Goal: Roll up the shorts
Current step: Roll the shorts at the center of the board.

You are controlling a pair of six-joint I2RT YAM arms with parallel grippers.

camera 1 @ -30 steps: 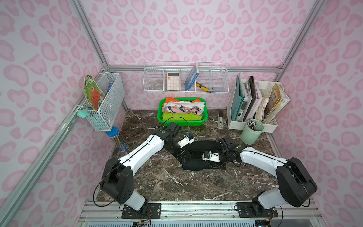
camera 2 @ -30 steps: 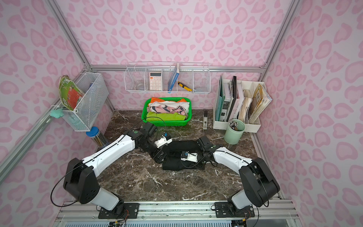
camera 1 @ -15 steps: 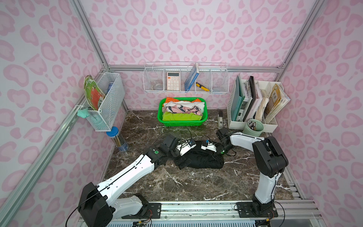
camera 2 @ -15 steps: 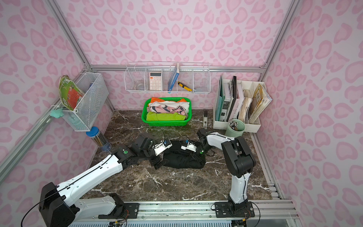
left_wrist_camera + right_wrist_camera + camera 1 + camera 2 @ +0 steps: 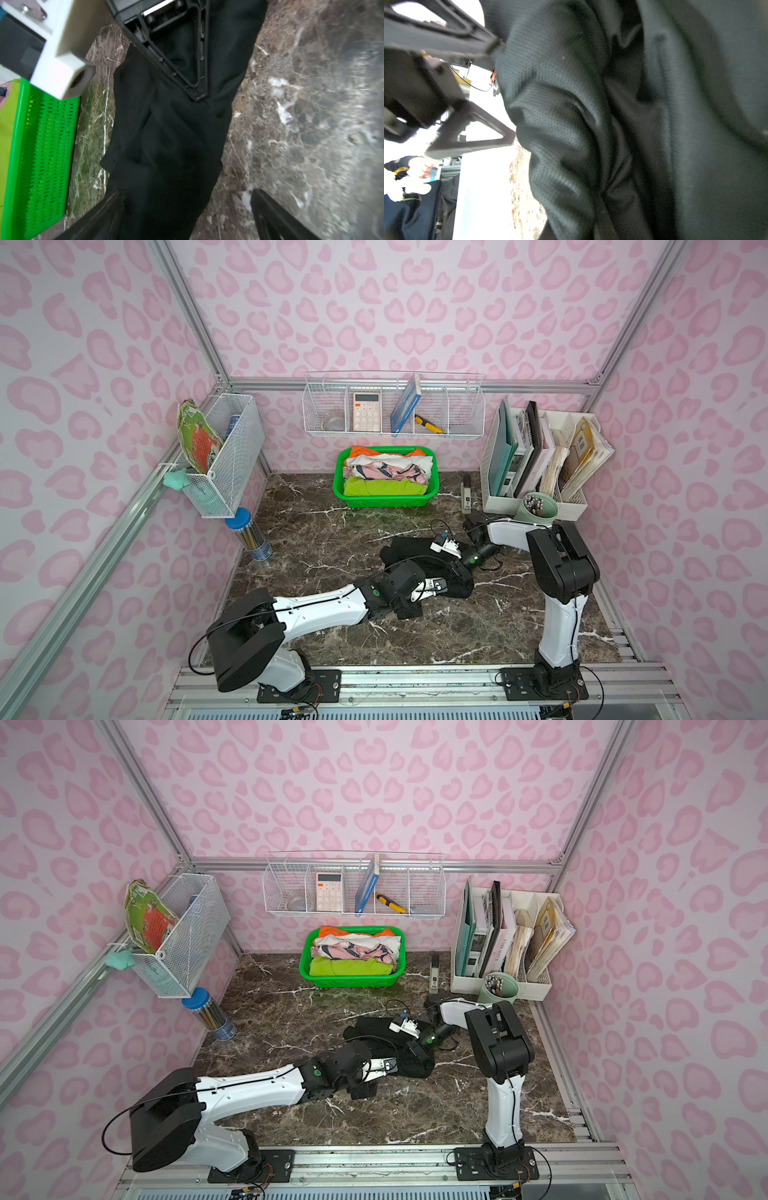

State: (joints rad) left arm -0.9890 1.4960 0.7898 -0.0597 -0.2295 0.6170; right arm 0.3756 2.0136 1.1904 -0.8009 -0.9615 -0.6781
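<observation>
Rolling appears far from complete: the shorts lie loosely folded on the table. Right gripper clamps fabric at the far end; left gripper straddles the near end, jaws spread wide. Remaining, probably: straighten the shorts, then roll them up.

The shorts lie on the table right of its middle, with the left gripper at their near end and the right gripper on their right side; behind them, against the back wall, sits a basket holding folded clothes. A wall shelf hangs above the basket; a file rack stands in the back right corner with a cup before it; a canister leans at the left edge beneath a wire bin.
</observation>
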